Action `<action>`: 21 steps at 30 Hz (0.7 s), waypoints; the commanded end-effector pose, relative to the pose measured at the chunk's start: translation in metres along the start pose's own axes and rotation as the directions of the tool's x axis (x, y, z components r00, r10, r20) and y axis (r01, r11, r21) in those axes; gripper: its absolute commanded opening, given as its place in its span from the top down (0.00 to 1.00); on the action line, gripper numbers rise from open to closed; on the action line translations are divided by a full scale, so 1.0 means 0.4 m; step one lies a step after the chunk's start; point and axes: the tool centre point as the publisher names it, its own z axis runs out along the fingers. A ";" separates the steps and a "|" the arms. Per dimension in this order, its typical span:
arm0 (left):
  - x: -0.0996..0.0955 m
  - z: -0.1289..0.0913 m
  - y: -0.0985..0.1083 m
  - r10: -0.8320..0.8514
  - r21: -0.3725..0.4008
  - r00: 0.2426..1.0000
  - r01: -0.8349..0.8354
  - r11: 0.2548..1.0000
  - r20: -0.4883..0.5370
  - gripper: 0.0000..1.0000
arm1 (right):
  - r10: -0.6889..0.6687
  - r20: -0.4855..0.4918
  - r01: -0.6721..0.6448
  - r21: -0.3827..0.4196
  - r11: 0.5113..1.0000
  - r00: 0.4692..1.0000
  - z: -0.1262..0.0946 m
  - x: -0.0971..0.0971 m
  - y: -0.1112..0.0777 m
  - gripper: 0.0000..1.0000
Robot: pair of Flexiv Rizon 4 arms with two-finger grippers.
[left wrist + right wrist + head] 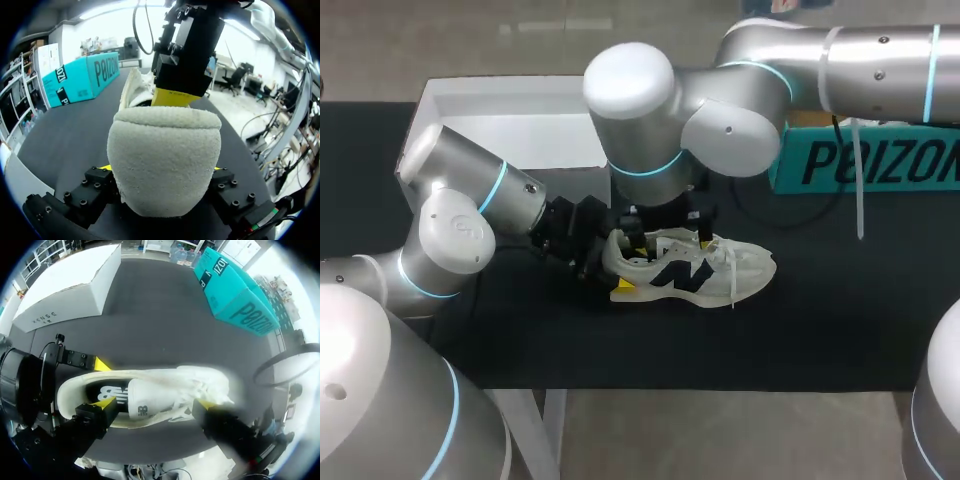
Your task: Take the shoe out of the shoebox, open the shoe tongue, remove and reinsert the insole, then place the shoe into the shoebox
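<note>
Leftmost, the white shoebox (510, 125) sat at the table's (840, 330) back-left corner. Near the table's middle, the left gripper (161, 169) was clamped on the shoe's (705, 268) heel. The right gripper (155, 407) held its 2 fingers apart, straddling the tongue (150, 397). A teal box (865, 160) lay at the back-right.

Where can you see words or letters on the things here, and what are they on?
Teal box: big dark letters on its side, a brand name, so not read out.
White box: small dark print on its side wall, too small to read.
Shoe: a big dark letter mark on its side, a brand logo.
Insole: a white logo.
Tongue: a small dark logo.
No numbers or signs show.
</note>
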 end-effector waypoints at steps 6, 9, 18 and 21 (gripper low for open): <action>-0.003 0.006 0.002 0.000 -0.001 1.000 0.000 1.000 -0.001 1.00 | 0.019 0.087 -0.019 -0.001 1.000 0.996 0.016 -0.025 0.015 0.00; -0.003 0.006 0.002 0.000 -0.001 1.000 0.000 1.000 -0.001 1.00 | 0.017 0.124 -0.017 0.000 1.000 0.992 0.023 -0.052 0.016 0.00; -0.003 0.006 0.002 0.000 -0.001 1.000 0.000 1.000 -0.001 1.00 | 0.059 0.186 -0.059 -0.009 0.998 0.981 0.016 -0.127 0.037 0.09; -0.003 0.006 0.002 0.000 -0.001 1.000 0.000 1.000 -0.001 1.00 | 0.072 0.173 -0.072 -0.004 0.997 0.982 0.007 -0.127 0.043 0.88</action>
